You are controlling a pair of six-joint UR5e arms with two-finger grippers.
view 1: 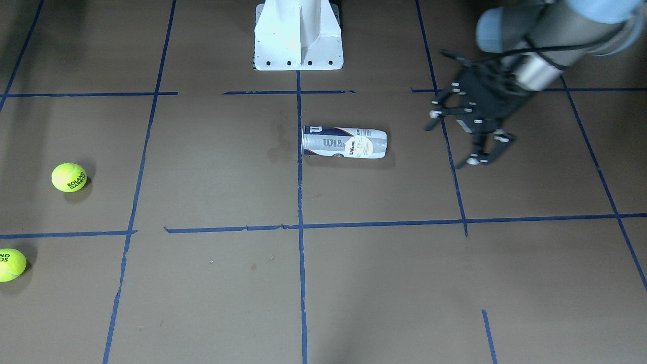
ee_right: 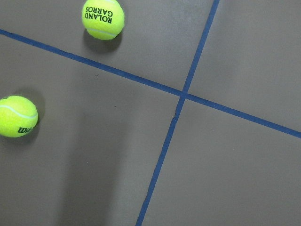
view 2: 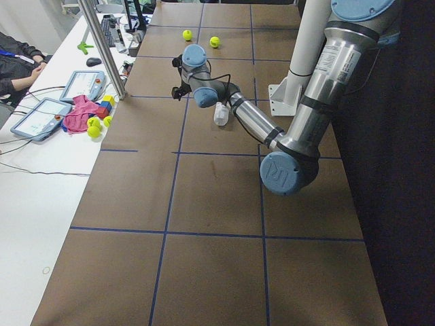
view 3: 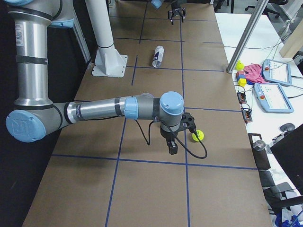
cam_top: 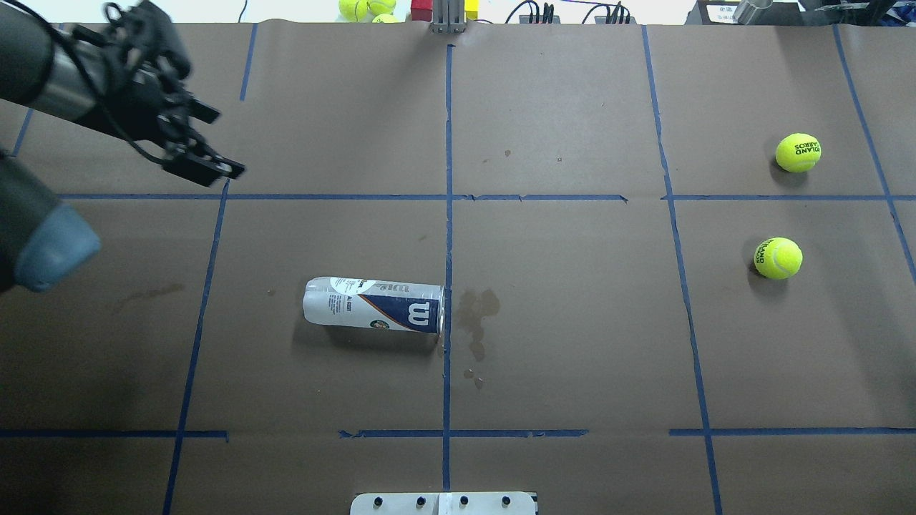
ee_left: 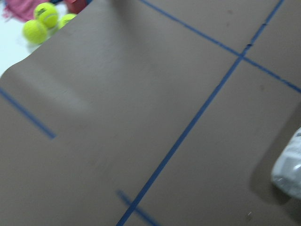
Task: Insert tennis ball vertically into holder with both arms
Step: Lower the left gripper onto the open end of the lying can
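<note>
While the clear round plastic ball can (view 1: 344, 143) lies flat, far from the empty, wide-open left fingers (view 1: 485, 151), nothing is done yet. The right fingers (view 3: 171, 146), beside a yellow tennis ball (view 3: 199, 135), are open.

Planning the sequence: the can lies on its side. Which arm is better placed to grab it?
Left. The left arm, jaws open, hangs near the can; the right arm is by the tennis balls.

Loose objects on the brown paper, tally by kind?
tennis balls: 2
holder, lying on its side: 1
Total: 3
</note>
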